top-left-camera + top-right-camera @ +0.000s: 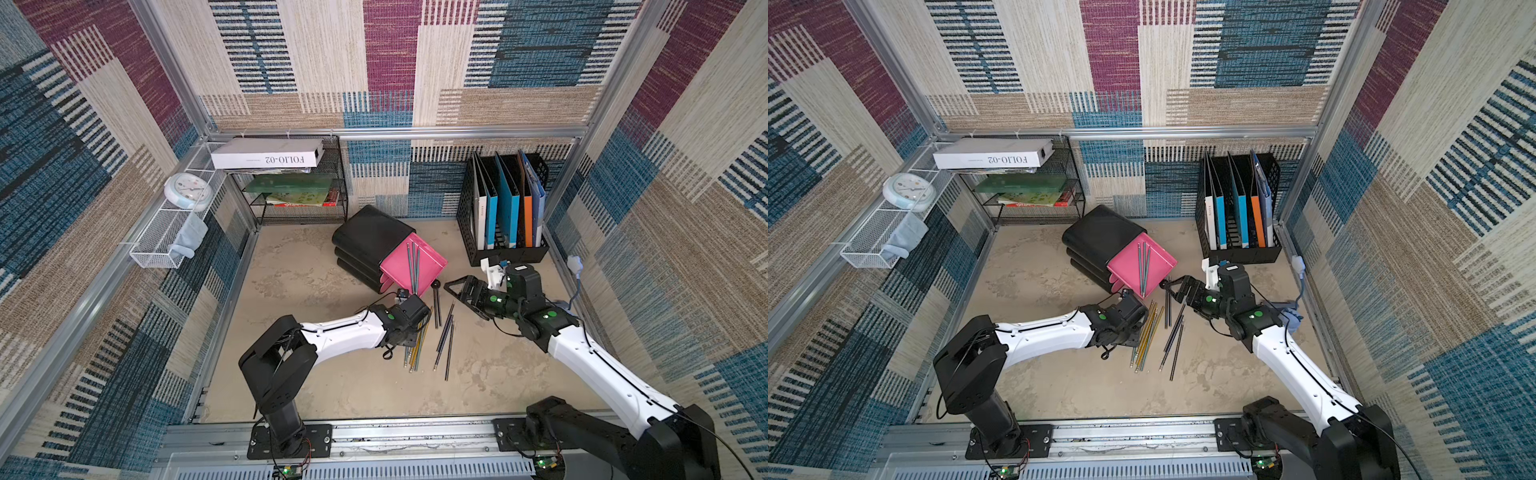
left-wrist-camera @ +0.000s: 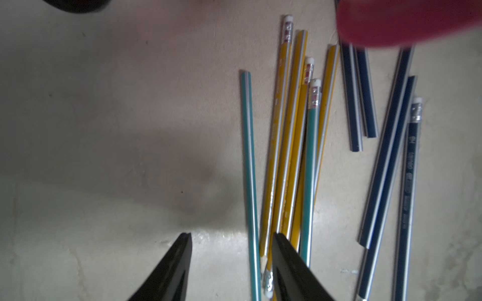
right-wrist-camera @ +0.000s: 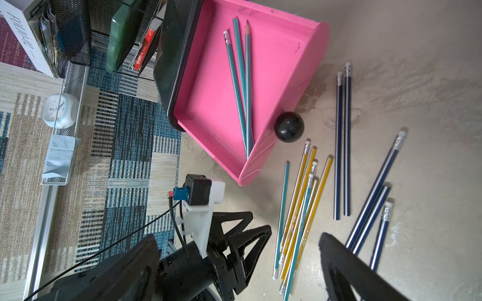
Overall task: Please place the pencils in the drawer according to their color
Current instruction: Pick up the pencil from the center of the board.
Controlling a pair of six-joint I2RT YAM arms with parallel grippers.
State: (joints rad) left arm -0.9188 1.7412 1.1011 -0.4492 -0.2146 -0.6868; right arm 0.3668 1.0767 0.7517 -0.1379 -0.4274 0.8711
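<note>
Pencils (image 3: 300,208) loose on the beige tabletop (image 2: 104,130) — left claw (image 2: 231,235) over them, half spread and empty.
One teal-green pencil (image 2: 249,156) lies between its jaws, yellow-gold pencils (image 2: 288,146) just beside, dark navy pencils (image 2: 383,169) farther out. Pulled-out pink plastic drawer (image 3: 208,104) of the black cabinet (image 1: 365,232) holds three teal pencils (image 3: 242,86) — its round black knob (image 3: 289,127) sits near the right claw (image 1: 463,297), wide open, holding nothing.

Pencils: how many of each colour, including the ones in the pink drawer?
Teal pencils: 5 (3 in the pink drawer, 2 on the table)
Yellow pencils: 5
Navy pencils: 5
Total: 15
</note>
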